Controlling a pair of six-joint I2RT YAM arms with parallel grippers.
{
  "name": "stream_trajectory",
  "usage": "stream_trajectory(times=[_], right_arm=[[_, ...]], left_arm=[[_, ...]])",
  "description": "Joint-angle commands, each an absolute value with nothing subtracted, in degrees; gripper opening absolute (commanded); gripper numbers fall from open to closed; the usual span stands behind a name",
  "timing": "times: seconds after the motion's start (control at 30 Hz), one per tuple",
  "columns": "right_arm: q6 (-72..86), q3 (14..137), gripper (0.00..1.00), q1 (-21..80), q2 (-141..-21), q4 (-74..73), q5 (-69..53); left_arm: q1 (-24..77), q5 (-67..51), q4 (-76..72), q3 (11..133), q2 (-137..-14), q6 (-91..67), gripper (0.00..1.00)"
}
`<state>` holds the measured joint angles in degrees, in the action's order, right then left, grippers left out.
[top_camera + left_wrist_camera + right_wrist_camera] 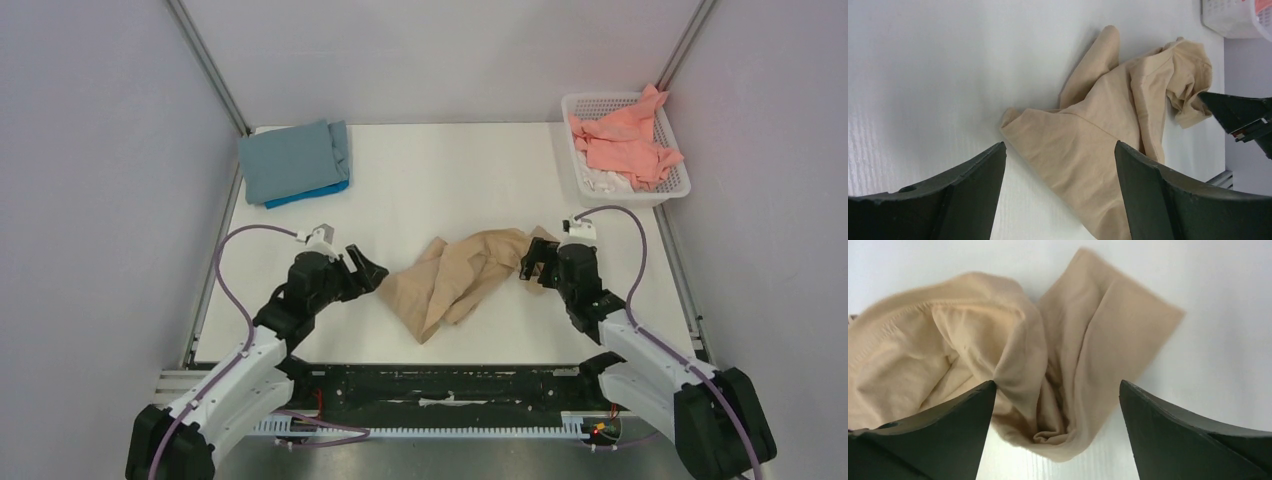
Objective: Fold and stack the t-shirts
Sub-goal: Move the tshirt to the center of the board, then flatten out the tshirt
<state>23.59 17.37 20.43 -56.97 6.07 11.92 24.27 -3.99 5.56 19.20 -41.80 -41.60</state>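
- White, smooth table (440, 170) under my arms.
- Soft beige t-shirt (455, 280), crumpled in wrinkled folds, lies between my grippers.
- My left gripper (368, 270) and right gripper (530, 262): jaws spread wide, gripping nothing.

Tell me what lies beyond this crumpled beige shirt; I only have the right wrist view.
Observer: A folded grey-blue t-shirt lies at the table's far left corner, on top of a bright blue one.
Operator: Any shirts left to fold?
Observer: A salmon pink t-shirt sits crumpled in the white basket at the far right.
Operator: Where is the other arm?
Observer: The left gripper is open beside the left edge of the beige t-shirt, holding nothing.
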Motion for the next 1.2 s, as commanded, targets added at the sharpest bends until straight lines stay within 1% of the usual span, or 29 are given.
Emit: stream_trajectory(times=[0.0,0.1,0.17,0.27,0.4,0.5,0.6,0.67,0.73,0.83,0.9,0.97,1.03,1.13,1.17], right_arm=[[22.27,19.80,0.98,20.64,-49.22,3.74,21.70],[18.85,23.12,0.98,20.72,-44.88,-0.61,24.06],[16.43,24.70,0.98,21.15,-42.82,-2.36,22.53],[12.39,26.00,0.98,22.14,-41.85,-1.67,17.18],[7.80,29.13,0.98,22.94,-46.15,-2.27,13.86],[7.25,30.59,0.98,22.89,-50.22,-3.07,13.96],[7.89,31.02,0.98,22.92,-54.75,-2.33,12.83],[8.25,30.81,0.98,22.93,-57.33,-0.49,10.73],[9.18,30.68,0.98,22.88,-59.61,2.48,10.83],[9.57,30.59,0.98,22.90,-62.04,3.65,11.68],[9.67,30.17,0.98,22.94,-63.15,4.64,12.79],[9.57,29.89,0.98,22.89,-64.39,5.88,13.53],[9.94,29.92,0.98,22.92,-65.93,6.57,13.66],[11.60,29.27,0.97,22.94,-68.05,8.27,13.80],[12.96,28.71,0.96,22.94,-68.66,9.60,13.91]], left_arm=[[25.25,-8.14,3.78,18.10,-43.27,-46.64,0.85],[27.50,-10.44,7.41,18.02,-42.32,-47.02,0.85],[30.55,-9.86,10.50,17.76,-40.02,-46.98,0.85],[38.28,-6.40,14.71,17.40,-35.22,-47.02,0.85],[49.56,0.50,18.18,17.29,-33.20,-48.09,0.85],[59.66,6.51,16.08,17.40,-38.08,-49.28,0.85],[67.98,14.30,17.66,21.59,-47.93,-50.63,0.85],[71.09,19.26,18.73,25.07,-55.39,-51.30,0.85],[71.46,22.87,20.43,28.41,-62.46,-52.63,0.85],[71.55,25.29,20.65,32.29,-69.76,-54.03,0.82],[71.67,24.02,16.01,31.84,-71.11,-54.05,0.80],[71.64,24.09,11.58,30.46,-70.98,-54.69,0.77],[71.68,27.27,11.15,29.80,-70.68,-56.52,0.70],[71.57,34.59,13.94,29.78,-70.42,-59.98,0.55],[71.49,36.01,15.28,30.11,-70.19,-60.79,0.52]])
